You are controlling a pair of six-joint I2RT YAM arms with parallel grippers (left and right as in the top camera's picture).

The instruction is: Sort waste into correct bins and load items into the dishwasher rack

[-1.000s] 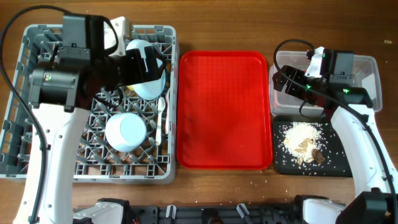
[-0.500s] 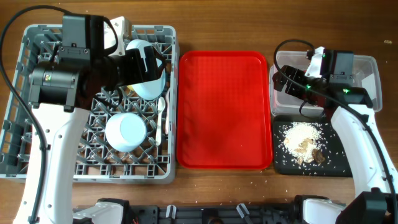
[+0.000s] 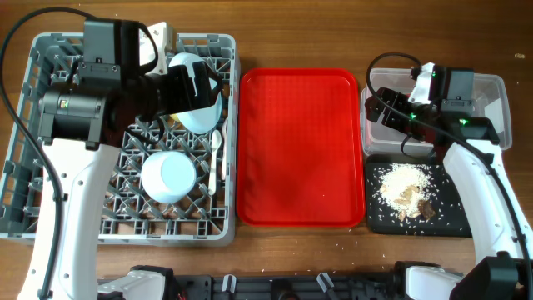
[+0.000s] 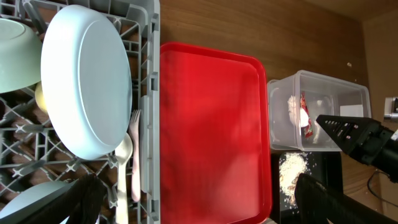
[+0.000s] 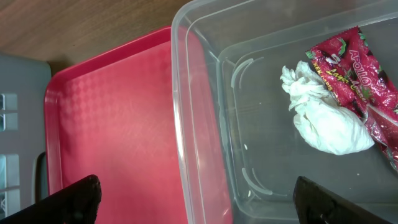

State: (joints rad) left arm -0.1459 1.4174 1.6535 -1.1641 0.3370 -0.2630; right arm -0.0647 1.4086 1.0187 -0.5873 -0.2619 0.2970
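**Dishes in the rack, trash in the bins**

On the left stood the big grey rack [image 3: 125, 231]. A pale blue plate [image 4: 87, 81] leaned on its edge between the pegs near the rack's right side. A pale green bowl [image 4: 15, 46] sat just beside the plate. A bit of the yellow cup [image 4: 40, 98] peeked out between them. A pale blue bowl [image 3: 168, 175] sat lower down in the rack. The white spoon [image 4: 122, 163] and fork [image 4: 135, 155] lay side by side along the rack's right wall.

The left gripper [image 4: 199, 204] hung over the rack by the plate. Its fingers were spread wide and held nothing.

In the middle lay a flat red tray [image 3: 300, 146].

On the right was the clear tub [image 5: 180, 124]. The crumpled white tissue [image 5: 326, 121] and the shiny red wrapper [image 5: 360, 81] lay inside it, touching. The right gripper [image 5: 199, 205] hung over the tub, fingers spread wide, with nothing in them.

Just in front of the tub sat the black tray [image 3: 454, 227], with the rice scraps [image 3: 405, 190] piled in it.
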